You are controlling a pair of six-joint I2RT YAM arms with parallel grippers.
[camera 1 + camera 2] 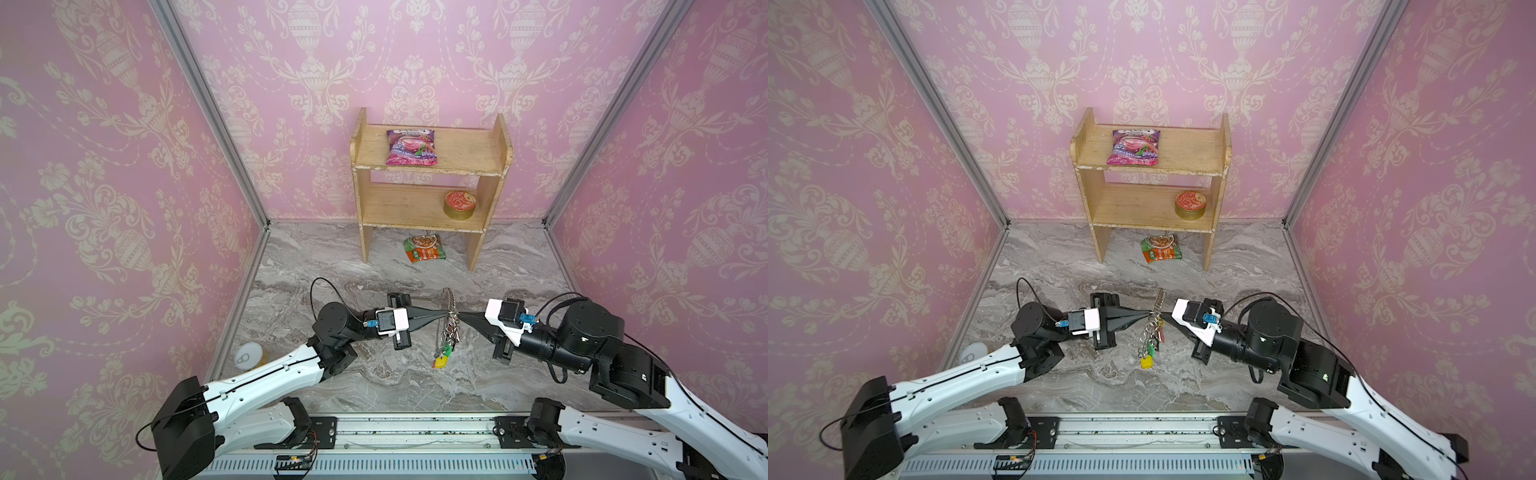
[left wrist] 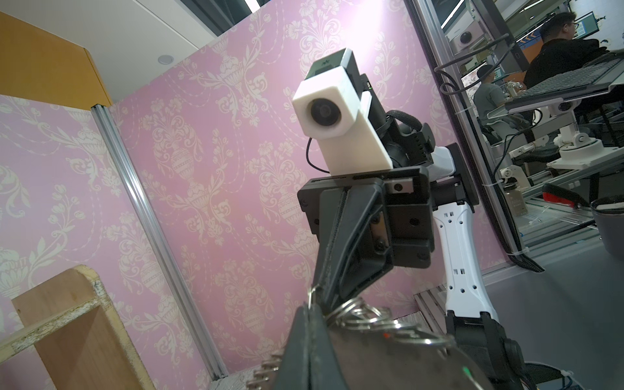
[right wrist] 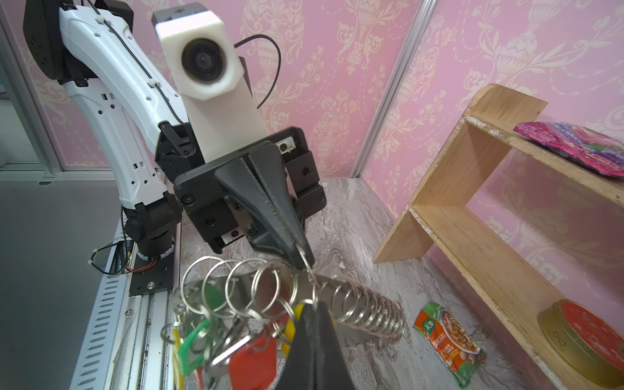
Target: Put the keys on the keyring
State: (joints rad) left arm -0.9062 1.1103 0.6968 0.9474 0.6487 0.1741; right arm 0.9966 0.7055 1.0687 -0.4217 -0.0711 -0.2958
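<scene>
The keyring (image 1: pixel 450 300) (image 1: pixel 1158 300) hangs on edge above the marble table, held between both grippers. In the right wrist view its silver loops (image 3: pixel 368 310) line the grey band. My left gripper (image 1: pixel 446 314) (image 1: pixel 1148 312) (image 2: pixel 309 305) is shut on a loop at the keyring's edge. From the opposite side, my right gripper (image 1: pixel 459 318) (image 1: pixel 1163 316) (image 3: pixel 312 304) is shut on another loop. The keys (image 1: pixel 443 358) (image 1: pixel 1148 358) dangle in a bunch below the ring, with a red tag (image 3: pixel 253 361), a green tag (image 3: pixel 192 341) and a yellow tag (image 3: pixel 298 311).
A wooden shelf (image 1: pixel 430 166) stands at the back with a pink packet (image 1: pixel 412 146) on top and a round tin (image 1: pixel 460 204) on its lower board. A green-orange packet (image 1: pixel 424 248) lies under it. A can (image 1: pixel 248 355) stands by the left wall.
</scene>
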